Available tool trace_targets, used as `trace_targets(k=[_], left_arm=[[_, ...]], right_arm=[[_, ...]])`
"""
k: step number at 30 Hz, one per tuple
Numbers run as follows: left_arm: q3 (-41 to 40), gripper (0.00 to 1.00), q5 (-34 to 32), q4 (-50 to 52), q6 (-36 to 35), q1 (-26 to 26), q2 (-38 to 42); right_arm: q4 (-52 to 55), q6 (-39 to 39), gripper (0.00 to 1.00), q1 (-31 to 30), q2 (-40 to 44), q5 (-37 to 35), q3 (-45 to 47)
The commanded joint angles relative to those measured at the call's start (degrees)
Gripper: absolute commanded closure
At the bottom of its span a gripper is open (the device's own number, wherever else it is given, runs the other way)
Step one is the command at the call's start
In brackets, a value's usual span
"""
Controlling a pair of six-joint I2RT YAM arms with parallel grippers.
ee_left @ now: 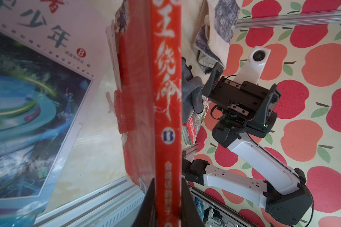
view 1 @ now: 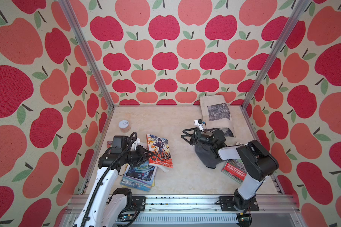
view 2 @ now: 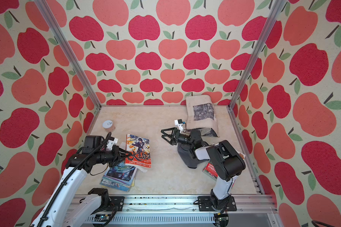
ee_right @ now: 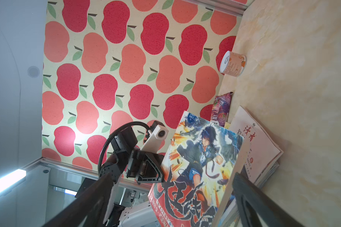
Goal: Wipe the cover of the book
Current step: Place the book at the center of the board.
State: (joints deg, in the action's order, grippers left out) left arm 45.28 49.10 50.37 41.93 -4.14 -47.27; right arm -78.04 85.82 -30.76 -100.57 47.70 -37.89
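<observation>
Clamping book (view 1: pixel 159 149) by spine, near end, with left gripper (view 1: pixel 146 155); cover tilted up, facing right, long axis front-to-back, above magazine (view 1: pixel 140 175) at front-left. With right gripper (view 1: pixel 182 134) spread wide, empty, hovering right of book, grey cloth (view 1: pixel 204 156) below it, to the front-right. Probably needs cloth first, then a leftward reach to cover.

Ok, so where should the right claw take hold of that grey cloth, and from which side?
Likely the bunched top of the grey cloth, coming straight down from above. It sits in a rumpled heap on the table, not flat, so raised folds give the open right claw something to pinch. A low sideways approach looks worse: its sides slope down to the table.
</observation>
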Motion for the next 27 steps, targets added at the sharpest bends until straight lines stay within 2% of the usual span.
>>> trace_targets(k=[1, 3, 7, 8, 11, 14, 16, 19, 22, 27], left_arm=[[0.42, 1.0, 4.39, 5.56, -3.88, 1.66, 3.38], [-1.5, 1.0, 6.02, 4.95, -3.59, 2.65, 3.36], [-0.34, 1.0, -1.58, 11.48, -8.18, 2.91, 0.65], [-0.24, 1.0, -1.13, 11.22, -8.35, 2.91, 0.48], [-2.06, 1.0, 7.68, 2.4, -4.1, 2.82, 1.53], [-2.79, 1.0, 8.2, 2.21, -5.45, 2.91, -0.41], [-0.63, 1.0, -0.06, 9.85, -11.19, 2.51, -3.67], [2.35, 1.0, -11.82, 16.14, -14.34, 2.61, -5.31], [3.54, 1.0, -17.3, 17.71, -14.89, 3.24, -5.4], [4.4, 1.0, -21.24, 19.12, -13.75, 4.41, -5.49]], right_arm=[[-1.15, 0.48, 0.01, -0.69, -1.62, 1.69, -1.56], [-1.19, 0.71, 0.01, -0.99, -1.92, 1.85, -1.84], [-1.15, 0.4, 0.01, -1.14, -1.54, 2.35, -1.58], [-1.2, 0.4, 0.01, -1.1, -1.48, 2.47, -1.49], [-1.2, 0.23, 0.01, -1.08, -2.03, 2.58, -1.33], [-1.2, 0.31, 0.01, -1.31, -2.74, 2.66, -1.57], [-1.17, 0.27, 0.01, -1.27, -2.54, 2.83, -1.57], [-1.17, 0.12, 0.01, -1.31, -2.31, 3.14, -1.22], [-1.21, 0.35, 0.01, -1.14, -2.6, 3.45, -1.29], [-1.19, 0.75, 0.01, -1.17, -3.23, 3.54, -1.92]])
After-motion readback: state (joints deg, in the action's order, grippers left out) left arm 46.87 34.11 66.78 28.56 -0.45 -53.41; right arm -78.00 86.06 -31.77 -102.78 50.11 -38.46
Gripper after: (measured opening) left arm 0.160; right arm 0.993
